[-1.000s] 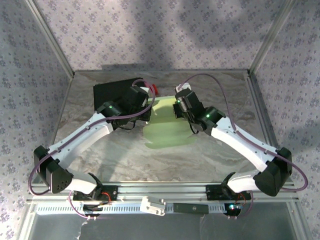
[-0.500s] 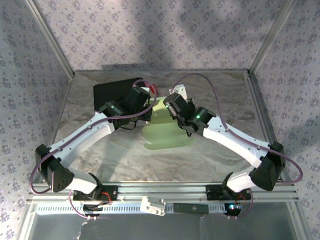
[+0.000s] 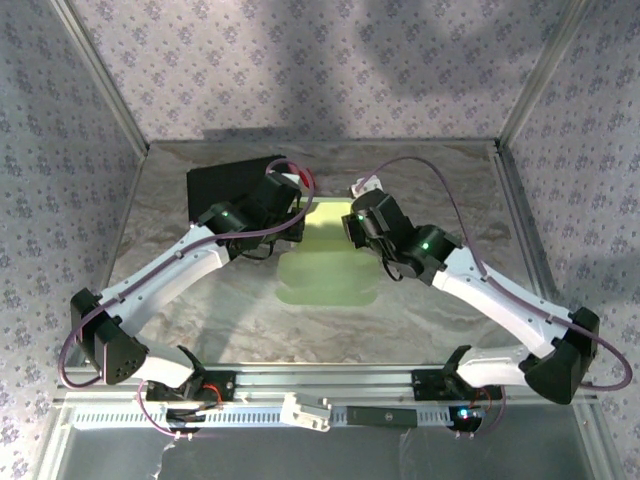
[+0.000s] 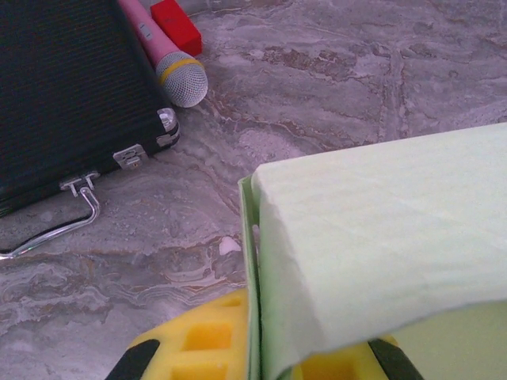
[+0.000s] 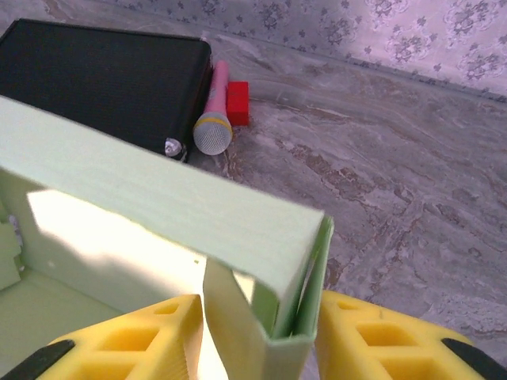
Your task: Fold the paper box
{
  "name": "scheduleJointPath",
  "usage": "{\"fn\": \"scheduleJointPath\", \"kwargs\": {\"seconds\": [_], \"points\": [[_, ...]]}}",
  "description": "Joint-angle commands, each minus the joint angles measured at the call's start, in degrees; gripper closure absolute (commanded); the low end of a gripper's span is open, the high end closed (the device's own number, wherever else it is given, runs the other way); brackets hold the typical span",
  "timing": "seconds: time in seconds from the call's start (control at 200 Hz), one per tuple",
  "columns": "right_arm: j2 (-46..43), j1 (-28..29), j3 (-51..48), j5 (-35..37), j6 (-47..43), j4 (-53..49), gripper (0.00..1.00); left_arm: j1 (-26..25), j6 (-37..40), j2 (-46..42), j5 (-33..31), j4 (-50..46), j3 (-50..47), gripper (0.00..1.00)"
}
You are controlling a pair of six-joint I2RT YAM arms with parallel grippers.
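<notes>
Pale light-green thin-card paper box [image 3: 325,268] is held up above the grey marbled bench [image 3: 200,300], just right of the flat black rectangular case [image 3: 225,182] and slightly nearer the arm bases. You have it partly formed. Walls stand at the end nearest the case's level, and a flat sheet trails toward the bases.

Left claw [image 3: 297,222] is at the box edge that faces the case. From the left wrist, the yellow foam pads [image 4: 198,344] are pressed close together with the box's [image 4: 380,237] thin upright wall pinched between them, so it is clamped on the card. A broad green panel leans over the right-hand pad.

Right claw [image 3: 356,226] is at the box edge away from the case. From the right wrist, its pads [image 5: 135,340] stand partway apart on either side of a folded corner of the box [image 5: 158,206]. Card fills the gap, and you cannot tell whether the pads press it.

A pink microphone with a silver mesh head and yellow band [image 4: 170,67] lies along the case's [image 4: 63,95] right edge, head by the latch corner. A small red block [image 4: 176,24] sits just beside the microphone's handle, on the side away from the case.
</notes>
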Motion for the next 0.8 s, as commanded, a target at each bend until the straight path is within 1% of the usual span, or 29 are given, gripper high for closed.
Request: {"fn": "scheduleJointPath", "kwargs": {"seconds": [0.0,0.135,0.275,0.34,0.41,0.555,0.59,0.65,0.795], "points": [[-0.8,-0.5,-3.0,-0.8,0.8,0.4,0.6,-0.5,-0.1,-0.5,0.5,0.0,2.1,1.0],[0.5,-1.1,-3.0,1.2,0.5,0.4,0.77,-0.6,0.0,-0.5,0.9,-0.3,2.4,1.0],[2.3,-1.1,-1.6,2.6,-0.6,1.0,0.86,-0.7,0.1,-0.6,1.0,-0.3,2.5,1.0],[4.1,-0.9,1.9,5.2,0.0,-0.3,0.94,-0.7,0.1,-0.4,1.0,-0.3,2.8,1.0],[6.4,-0.2,4.3,9.0,1.0,-2.8,1.0,-0.8,0.1,-0.1,1.0,-0.3,3.1,1.0],[10.7,2.5,7.8,19.1,4.2,-9.3,1.0,-0.8,0.1,0.4,0.7,-0.5,3.6,1.0],[11.4,3.0,8.2,20.5,4.7,-10.3,1.0,-0.9,0.1,0.5,0.7,-0.4,3.6,1.0],[11.6,3.6,7.9,20.6,4.8,-10.1,1.0,-0.8,0.1,0.5,0.6,-0.3,3.6,1.0],[10.2,4.1,6.6,17.6,4.4,-7.7,1.0,-0.9,0.1,0.5,0.6,-0.1,3.2,1.0]]}}
